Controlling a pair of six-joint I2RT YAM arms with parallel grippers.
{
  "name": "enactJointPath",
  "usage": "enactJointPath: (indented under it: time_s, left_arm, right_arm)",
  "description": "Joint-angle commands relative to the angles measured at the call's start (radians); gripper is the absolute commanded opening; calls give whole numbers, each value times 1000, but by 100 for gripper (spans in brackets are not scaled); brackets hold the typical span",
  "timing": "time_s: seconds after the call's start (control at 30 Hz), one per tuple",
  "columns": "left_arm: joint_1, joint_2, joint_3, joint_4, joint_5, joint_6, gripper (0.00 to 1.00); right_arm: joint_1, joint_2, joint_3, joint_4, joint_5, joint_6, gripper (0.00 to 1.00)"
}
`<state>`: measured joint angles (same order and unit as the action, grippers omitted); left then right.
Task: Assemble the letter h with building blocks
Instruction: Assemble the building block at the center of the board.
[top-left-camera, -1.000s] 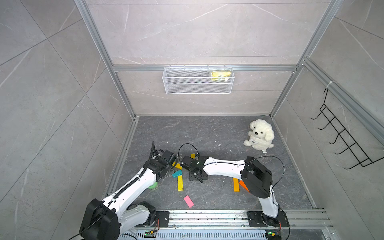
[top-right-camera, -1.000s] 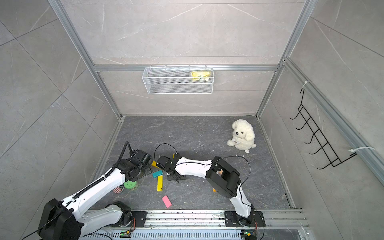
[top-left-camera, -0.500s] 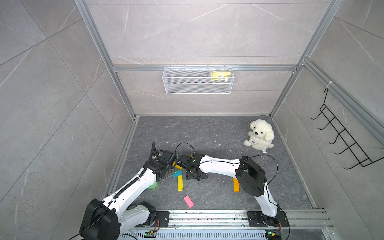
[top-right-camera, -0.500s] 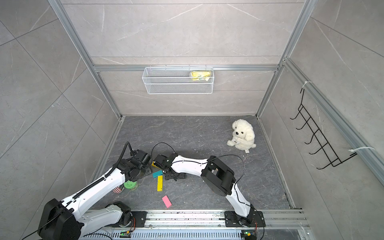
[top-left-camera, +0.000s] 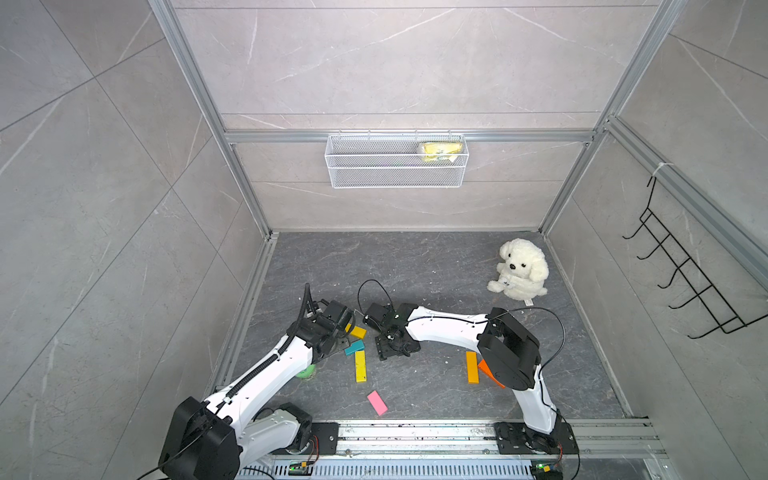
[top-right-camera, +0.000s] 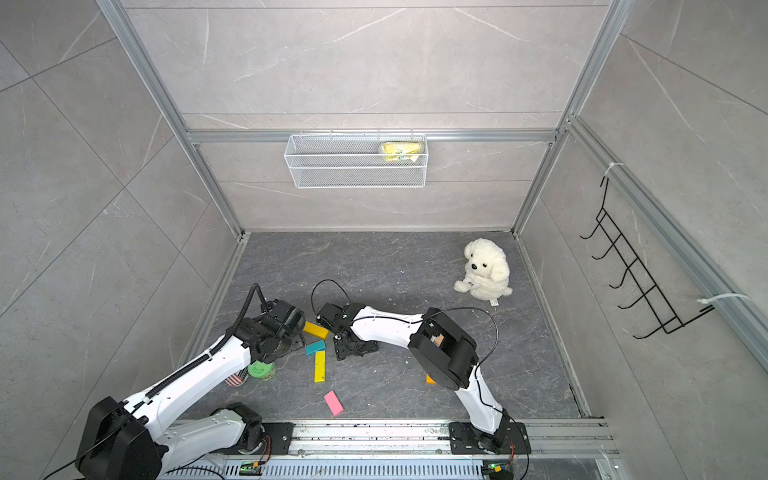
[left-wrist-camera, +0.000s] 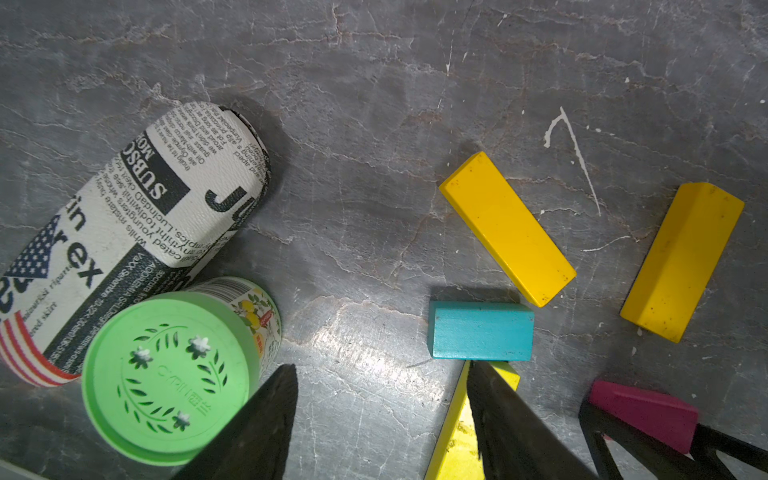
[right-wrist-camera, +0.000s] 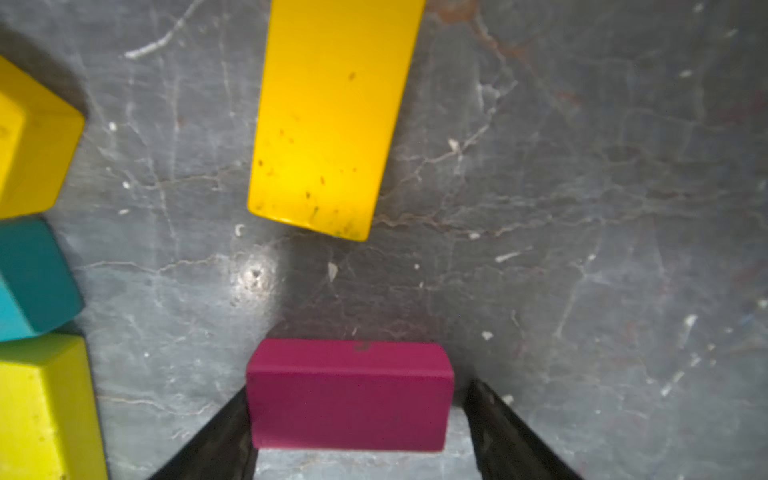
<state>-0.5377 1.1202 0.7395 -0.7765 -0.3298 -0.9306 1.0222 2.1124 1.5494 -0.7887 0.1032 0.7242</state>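
Left jaws gape empty; right jaws, spread, straddle magenta block, yellow bar at twelve o'clock; h looks barely begun.

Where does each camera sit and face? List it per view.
Top views: above the front rail, looking down and back over the floor; left arm, right arm show.
Left wrist: on left arm, looking down at teal block, green-lidded can; left pincer shows.
Right wrist: on right arm, looking down at magenta block inside right pincer.
Shared: both wrist views show teal block and magenta block.
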Motion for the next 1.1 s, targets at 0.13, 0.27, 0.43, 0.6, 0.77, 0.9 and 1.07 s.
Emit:
enactJointPath:
  time_s: [0.13, 0.27, 0.43, 0.6, 0.77, 0.9, 1.07]
  left_arm:
    - [6, 6, -8, 5, 7, 11, 69]
    - [6, 8, -8, 7, 3, 15, 69]
    - [6, 16, -11, 22, 13, 12, 69]
    - [5, 18, -14, 26, 20, 14, 69]
    - [5, 15, -20, 29, 18, 15, 69]
    - [5, 18, -23, 37, 23, 14, 69]
    - [5, 23, -17, 39, 24, 20, 69]
  right_arm:
    - [-1, 7, 5, 16, -23, -20, 50]
    - [1, 18, 42, -22, -2, 34, 43]
    - [1, 23, 59, -61, 56, 184, 42]
    - [1, 37, 90, -62, 53, 241, 42]
    - [1, 61, 110, -81, 56, 289, 42]
    - [1, 81, 132, -98, 68, 288, 42]
    - [-1, 109, 157, -120, 84, 318, 42]
